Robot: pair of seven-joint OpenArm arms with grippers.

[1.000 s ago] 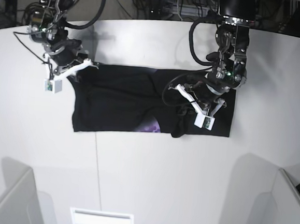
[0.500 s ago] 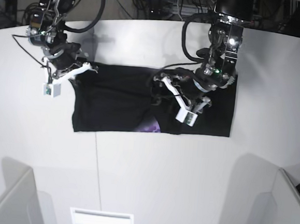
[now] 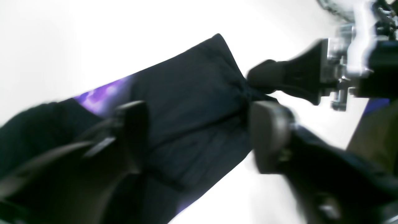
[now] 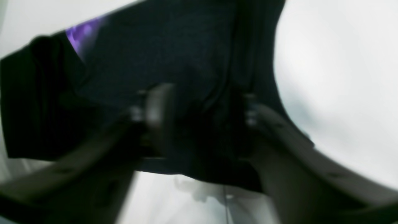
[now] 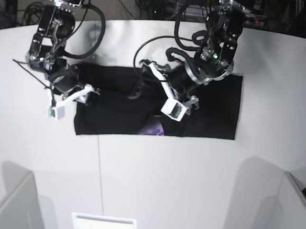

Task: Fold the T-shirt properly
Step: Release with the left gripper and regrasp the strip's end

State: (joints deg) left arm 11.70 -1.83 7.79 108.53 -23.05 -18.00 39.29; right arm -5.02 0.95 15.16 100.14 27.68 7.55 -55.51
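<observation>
T-shirt (image 5: 206, 111) is lying flat as a wide black band across the far-middle of the table (image 5: 153, 173), long axis running left-right, with a bit of purple print poking out at its near edge. Left tool (image 5: 144, 84) hangs over the middle of the band with its jaws spread and nothing between them, arm reaching in from the far edge. Right tool (image 5: 83, 94) sits over the shirt's end on its own side, also spread wide and empty, so each arm is nearest its own half
</observation>
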